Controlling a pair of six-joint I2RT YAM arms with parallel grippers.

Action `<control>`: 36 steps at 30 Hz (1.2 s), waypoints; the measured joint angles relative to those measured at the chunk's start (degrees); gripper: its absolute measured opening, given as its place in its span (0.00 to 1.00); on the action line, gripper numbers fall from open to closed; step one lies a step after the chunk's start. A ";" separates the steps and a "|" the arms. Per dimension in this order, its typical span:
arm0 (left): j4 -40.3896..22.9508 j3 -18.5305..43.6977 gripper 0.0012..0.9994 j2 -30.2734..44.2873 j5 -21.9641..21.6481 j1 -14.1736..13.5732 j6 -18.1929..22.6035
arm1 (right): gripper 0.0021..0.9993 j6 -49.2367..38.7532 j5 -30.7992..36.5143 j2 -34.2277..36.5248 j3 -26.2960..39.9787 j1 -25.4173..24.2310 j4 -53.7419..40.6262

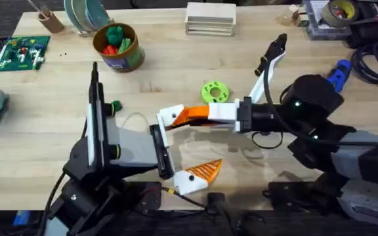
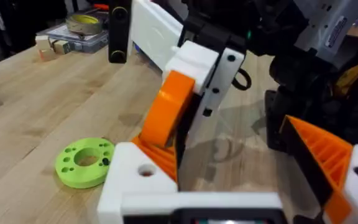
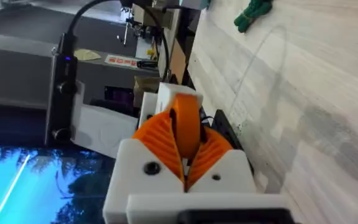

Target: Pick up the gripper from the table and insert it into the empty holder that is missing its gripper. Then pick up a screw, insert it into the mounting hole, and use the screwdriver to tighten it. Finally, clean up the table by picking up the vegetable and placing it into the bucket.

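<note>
Overhead: right tool (image 1: pixel 190 115) clamps the orange gripper (image 1: pixel 192 113) at the left arm's holder (image 1: pixel 171 117), mid-tabletop (image 1: pixel 38 131). Left tool (image 1: pixel 186 147) open, its other finger at 6 o'clock (orange pad). Vegetable (image 1: pixel 115 106) lies at 9 o'clock of the holder; bucket (image 1: pixel 118 47) at 11; screwdriver (image 1: pixel 338 73) far at 2. Left wrist view adds the holder's hole (image 2: pixel 146 170) and green disc (image 2: pixel 84 162).

The screwdriver (image 1: pixel 339 73) lies half hidden behind the right arm, only its blue handle visible.
</note>
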 joint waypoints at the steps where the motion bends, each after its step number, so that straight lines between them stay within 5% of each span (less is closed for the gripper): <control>1: -0.02 0.00 0.99 -0.01 0.08 0.00 0.02 | 0.01 -0.07 0.10 0.00 0.00 -0.03 -0.01; 24: -0.09 0.00 0.99 -0.01 -0.13 0.52 -0.59 | 0.03 -2.56 -2.04 2.78 1.73 -0.63 0.23; 27: -0.09 0.00 0.99 -0.01 0.58 0.52 -0.50 | 0.18 -2.58 -4.68 2.85 1.73 -1.74 0.09; 31: -0.34 0.00 0.99 -0.01 6.05 -1.18 -0.14 | 0.57 -2.79 -8.77 3.78 2.49 -2.78 -0.08; 36: -0.61 0.00 0.99 -0.01 9.20 -1.57 -0.11 | 0.84 -2.82 -13.30 3.85 2.91 -5.24 -0.06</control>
